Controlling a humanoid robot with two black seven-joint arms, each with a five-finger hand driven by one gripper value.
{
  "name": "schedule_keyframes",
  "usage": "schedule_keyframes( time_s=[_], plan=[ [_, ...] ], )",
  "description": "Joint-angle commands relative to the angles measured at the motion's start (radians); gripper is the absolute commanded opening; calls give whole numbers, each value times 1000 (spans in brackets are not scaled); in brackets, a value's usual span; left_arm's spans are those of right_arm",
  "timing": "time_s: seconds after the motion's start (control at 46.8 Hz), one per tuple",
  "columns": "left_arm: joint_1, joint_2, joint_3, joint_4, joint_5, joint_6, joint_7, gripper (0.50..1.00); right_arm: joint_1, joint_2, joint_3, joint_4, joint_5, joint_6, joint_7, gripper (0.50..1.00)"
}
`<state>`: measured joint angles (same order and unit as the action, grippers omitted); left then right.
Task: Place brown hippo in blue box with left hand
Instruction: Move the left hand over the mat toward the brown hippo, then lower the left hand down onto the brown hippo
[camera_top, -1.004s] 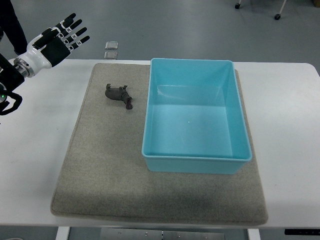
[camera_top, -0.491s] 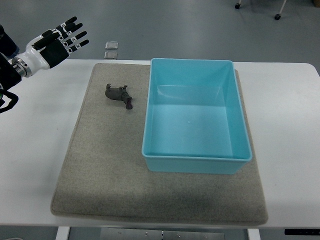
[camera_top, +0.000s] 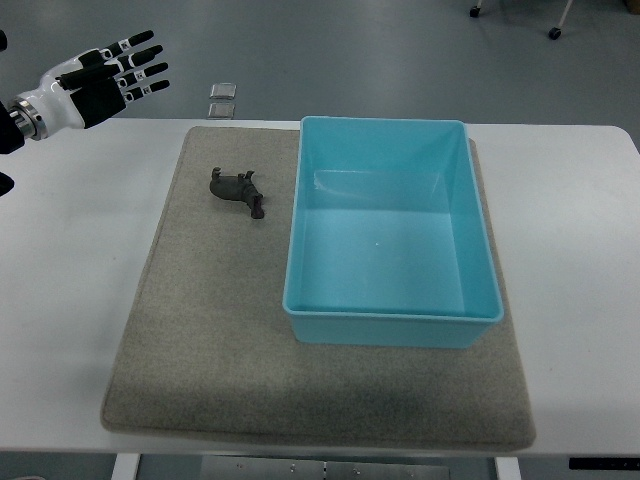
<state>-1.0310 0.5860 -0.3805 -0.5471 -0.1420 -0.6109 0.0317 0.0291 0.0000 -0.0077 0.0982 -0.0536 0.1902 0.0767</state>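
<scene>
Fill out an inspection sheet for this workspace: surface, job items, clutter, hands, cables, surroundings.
Surface: white table with a grey mat on it.
Job items: brown hippo lies on the mat, left of the blue box; the box holds nothing.
Clutter: nothing seen on the table.
Hands: left hand open, raised at the table's far left corner, apart from the hippo; right hand out of view.
Cables: nothing seen.
Surroundings: grey floor, two small square plates beyond the table, caster wheels at top right.

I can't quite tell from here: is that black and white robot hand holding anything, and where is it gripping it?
Nothing is held. The left hand hovers open, and the small brown toy hippo lies untouched on the mat.
</scene>
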Motion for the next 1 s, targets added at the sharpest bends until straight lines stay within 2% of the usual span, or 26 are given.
schedule_keyframes(
  time_s=[0.0, 0.192, 0.427, 0.662, 0.833, 0.983],
  plan=[
    [-18, 5, -11, -1, 146, 0, -16, 996, 0, 0, 0, 0, 0, 0, 0, 936],
    [-52, 28, -12, -2, 337, 0, -153, 996, 0, 0, 0, 0, 0, 0, 0, 936],
    [-64, 29, -15, -50, 475, 0, -226, 996, 0, 0, 0, 0, 0, 0, 0, 936],
    [-72, 46, -15, -168, 755, 0, -292, 996, 0, 0, 0, 0, 0, 0, 0, 936],
    [-77, 52, 2, -247, 969, 166, -369, 996, 0, 0, 0, 0, 0, 0, 0, 936],
    [-89, 48, 54, -258, 1102, 252, -380, 996, 0, 0, 0, 0, 0, 0, 0, 936]
  ],
)
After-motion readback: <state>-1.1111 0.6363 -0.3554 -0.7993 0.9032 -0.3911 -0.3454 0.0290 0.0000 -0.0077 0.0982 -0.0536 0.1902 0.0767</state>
